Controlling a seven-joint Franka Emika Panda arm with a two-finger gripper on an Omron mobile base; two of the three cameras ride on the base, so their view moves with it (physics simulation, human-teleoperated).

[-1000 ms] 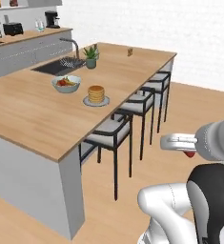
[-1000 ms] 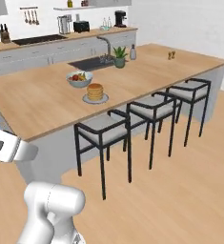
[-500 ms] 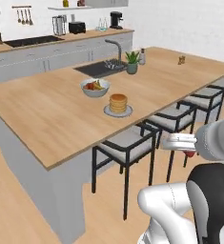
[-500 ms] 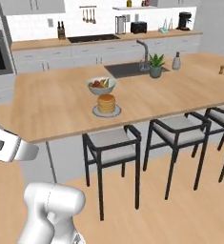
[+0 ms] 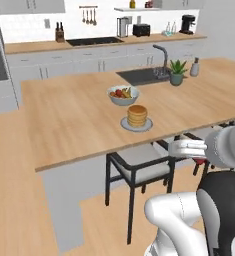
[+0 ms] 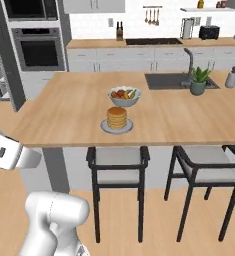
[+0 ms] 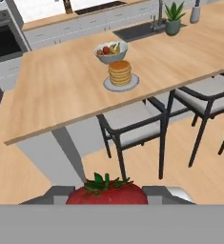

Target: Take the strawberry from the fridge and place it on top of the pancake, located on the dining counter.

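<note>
My gripper (image 7: 108,196) is shut on the strawberry (image 7: 107,192), a bright red berry with green leaves at the bottom of the hand view. In the left base view the gripper (image 5: 200,159) hangs low at the right, in front of the stools, with a bit of red strawberry (image 5: 202,161) showing. The pancake (image 5: 137,115) (image 6: 117,118) (image 7: 120,72) is a golden stack on a round grey plate (image 6: 105,128), near the front edge of the dining counter (image 5: 69,120) (image 6: 64,107). It lies well ahead of the gripper. The grey fridge (image 6: 4,60) shows white shelves at the far left.
A white fruit bowl (image 5: 123,94) (image 6: 124,95) stands just behind the pancake. The sink (image 6: 176,80) and a potted plant (image 6: 199,81) are at the back right. Black-legged stools (image 6: 118,160) (image 6: 209,165) (image 5: 139,167) stand between me and the counter. A wall oven (image 6: 36,47) is at the back.
The whole scene has shifted with the base: the counter now faces me more squarely and the pancake sits near the middle. The strawberry stays in the gripper.
</note>
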